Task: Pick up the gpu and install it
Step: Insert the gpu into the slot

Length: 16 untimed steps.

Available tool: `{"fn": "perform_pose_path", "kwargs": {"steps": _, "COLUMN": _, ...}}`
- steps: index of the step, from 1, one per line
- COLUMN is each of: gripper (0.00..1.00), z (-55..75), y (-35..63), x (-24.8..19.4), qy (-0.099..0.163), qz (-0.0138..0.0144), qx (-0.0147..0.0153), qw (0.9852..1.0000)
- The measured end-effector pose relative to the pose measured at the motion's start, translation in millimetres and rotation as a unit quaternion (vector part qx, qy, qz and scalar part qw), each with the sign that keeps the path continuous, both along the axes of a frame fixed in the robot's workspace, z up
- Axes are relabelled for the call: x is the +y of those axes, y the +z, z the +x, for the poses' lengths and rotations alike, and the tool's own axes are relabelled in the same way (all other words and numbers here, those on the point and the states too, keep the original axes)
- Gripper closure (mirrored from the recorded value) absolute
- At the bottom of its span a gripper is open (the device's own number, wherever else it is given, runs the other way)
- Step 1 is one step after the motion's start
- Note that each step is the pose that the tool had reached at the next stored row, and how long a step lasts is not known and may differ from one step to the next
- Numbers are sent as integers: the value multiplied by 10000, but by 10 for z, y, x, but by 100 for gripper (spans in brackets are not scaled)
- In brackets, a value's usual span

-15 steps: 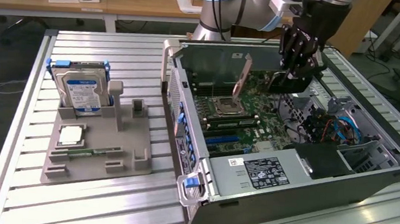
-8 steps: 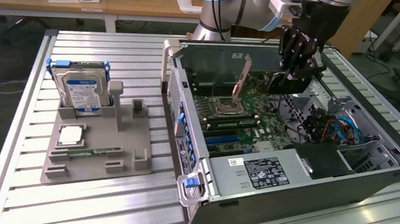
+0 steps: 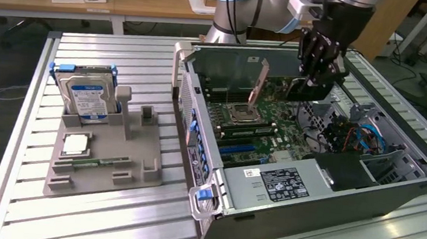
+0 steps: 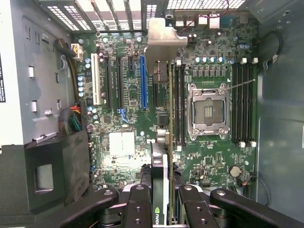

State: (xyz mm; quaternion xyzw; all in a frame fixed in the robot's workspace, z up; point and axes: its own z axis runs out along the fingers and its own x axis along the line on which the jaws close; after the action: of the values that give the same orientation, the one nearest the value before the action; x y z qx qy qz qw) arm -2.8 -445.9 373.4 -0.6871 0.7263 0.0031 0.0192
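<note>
Slatted aluminium table point(image 3: 96, 219) is spread across the exterior view. An open dark grey metal computer case point(image 3: 297, 219) is laid on its side at centre right. A green motherboard point(image 3: 263, 129) with a silver processor socket point(image 3: 243, 113) and blue cables point(image 3: 367, 136) are held in it. At the exterior view's left, a grey plastic holder point(image 3: 100, 170) carries an upright silver hard drive point(image 3: 87, 100) with a blue label and a small green memory stick point(image 3: 101, 162). At upper right, the black multi-fingered gripper point(image 3: 319, 76) is clamped on the gpu point(image 3: 306, 93), a thin dark card with a metal end bracket, held on edge above the motherboard. The card is largely covered by the fingers point(image 3: 314, 50). Whether its lower edge touches a slot cannot be told.
</note>
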Motion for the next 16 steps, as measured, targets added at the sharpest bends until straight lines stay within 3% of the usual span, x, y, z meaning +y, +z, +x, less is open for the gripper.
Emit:
{"fn": "perform_pose_path", "kwargs": {"steps": 9, "gripper": 73, "z": 0, "y": 0, "x": -43, "qy": 0, "qz": 0, "qx": 0, "qw": 10000}}
{"fn": "perform_pose_path", "kwargs": {"steps": 16, "gripper": 73, "z": 0, "y": -11, "x": -45, "qy": 0, "qz": 0, "qx": 0, "qw": 10000}}
